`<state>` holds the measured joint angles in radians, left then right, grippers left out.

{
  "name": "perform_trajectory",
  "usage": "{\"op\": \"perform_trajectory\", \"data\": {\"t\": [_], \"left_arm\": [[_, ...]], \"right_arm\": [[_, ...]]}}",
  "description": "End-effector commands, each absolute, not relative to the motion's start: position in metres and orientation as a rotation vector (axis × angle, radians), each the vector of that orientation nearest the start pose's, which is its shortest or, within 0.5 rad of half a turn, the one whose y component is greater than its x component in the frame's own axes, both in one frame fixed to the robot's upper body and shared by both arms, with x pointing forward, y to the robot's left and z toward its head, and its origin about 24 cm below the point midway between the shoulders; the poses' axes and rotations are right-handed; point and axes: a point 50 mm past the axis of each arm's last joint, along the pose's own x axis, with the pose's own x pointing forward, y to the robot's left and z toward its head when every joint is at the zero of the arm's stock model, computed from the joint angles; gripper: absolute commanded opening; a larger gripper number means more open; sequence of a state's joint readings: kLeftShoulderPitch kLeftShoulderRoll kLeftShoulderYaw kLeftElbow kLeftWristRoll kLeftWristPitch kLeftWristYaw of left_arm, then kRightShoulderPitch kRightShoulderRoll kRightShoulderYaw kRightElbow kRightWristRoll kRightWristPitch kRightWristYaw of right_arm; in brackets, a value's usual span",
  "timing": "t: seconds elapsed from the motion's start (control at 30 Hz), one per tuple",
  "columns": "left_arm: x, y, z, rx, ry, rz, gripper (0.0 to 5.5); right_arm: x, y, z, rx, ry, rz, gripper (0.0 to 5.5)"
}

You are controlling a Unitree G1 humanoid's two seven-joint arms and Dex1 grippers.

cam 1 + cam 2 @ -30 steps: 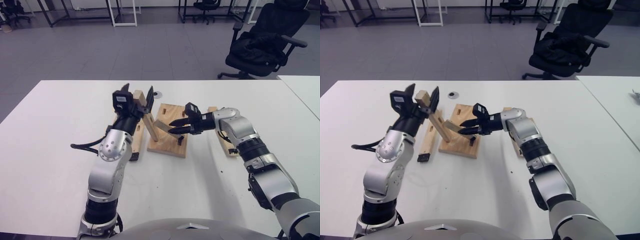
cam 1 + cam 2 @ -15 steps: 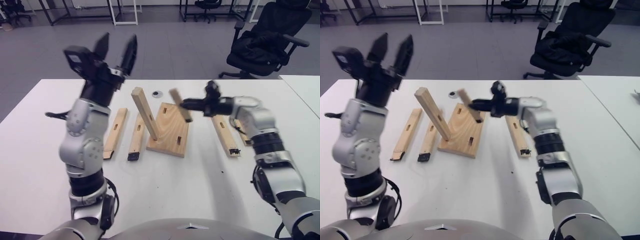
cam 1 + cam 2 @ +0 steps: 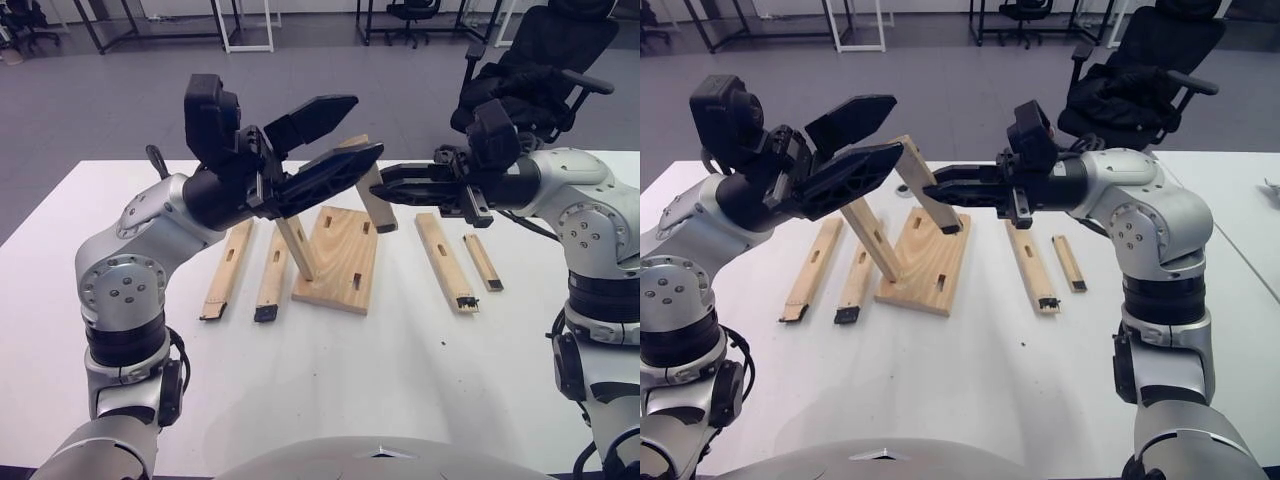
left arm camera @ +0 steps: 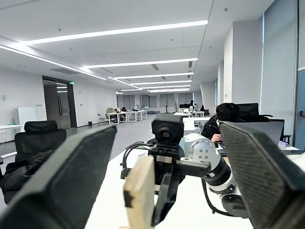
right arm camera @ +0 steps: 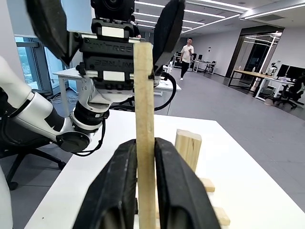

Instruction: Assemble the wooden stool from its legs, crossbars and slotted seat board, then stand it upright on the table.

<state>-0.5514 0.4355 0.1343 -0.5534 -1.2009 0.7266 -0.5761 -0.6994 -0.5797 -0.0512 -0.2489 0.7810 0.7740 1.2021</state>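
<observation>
Right wrist view: right claw [image 5: 144, 143] clamps a wooden piece [image 5: 144, 86] near the spread left claw [image 3: 368, 124].

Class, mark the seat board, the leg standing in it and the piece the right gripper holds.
seat board [image 3: 338, 262], left eye view, bare top face.
standing leg [image 3: 299, 252], left eye view, lower shaft.
held piece [image 5: 144, 105], right wrist view, middle of shaft.

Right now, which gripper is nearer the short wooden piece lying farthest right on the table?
Right. The right gripper, shut on a crossbar, hangs in the air above and just left of the short piece; the left gripper is open, raised over the seat board, farther left.
</observation>
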Motion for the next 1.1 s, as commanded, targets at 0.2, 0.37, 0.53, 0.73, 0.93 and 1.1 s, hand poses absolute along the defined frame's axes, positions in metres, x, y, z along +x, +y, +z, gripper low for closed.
{"op": "perform_trajectory", "data": {"t": [0.2,0.37,0.53,0.73,0.93,1.1], "left_arm": [[0.224,0.114,0.256,-0.255,-0.355,-1.389,2.46],[0.219,0.116,0.254,-0.26,-0.341,-1.423,1.66],[0.219,0.118,0.253,-0.252,-0.333,-1.428,0.81],[0.22,0.116,0.252,-0.25,-0.329,-1.431,0.43],[0.225,0.124,0.261,-0.269,-0.363,-1.412,0.39],[0.246,0.186,0.298,-0.346,-0.53,-1.013,0.39]], "right_arm": [[0.249,-0.13,0.262,-0.067,-0.151,1.69,0.41],[0.244,-0.13,0.26,-0.06,-0.14,1.694,0.41],[0.242,-0.127,0.26,-0.055,-0.15,1.694,0.41],[0.243,-0.127,0.26,-0.048,-0.156,1.691,0.41],[0.245,-0.127,0.251,-0.044,-0.13,1.614,1.35],[0.256,-0.163,0.24,-0.005,-0.138,1.302,2.2]]}}
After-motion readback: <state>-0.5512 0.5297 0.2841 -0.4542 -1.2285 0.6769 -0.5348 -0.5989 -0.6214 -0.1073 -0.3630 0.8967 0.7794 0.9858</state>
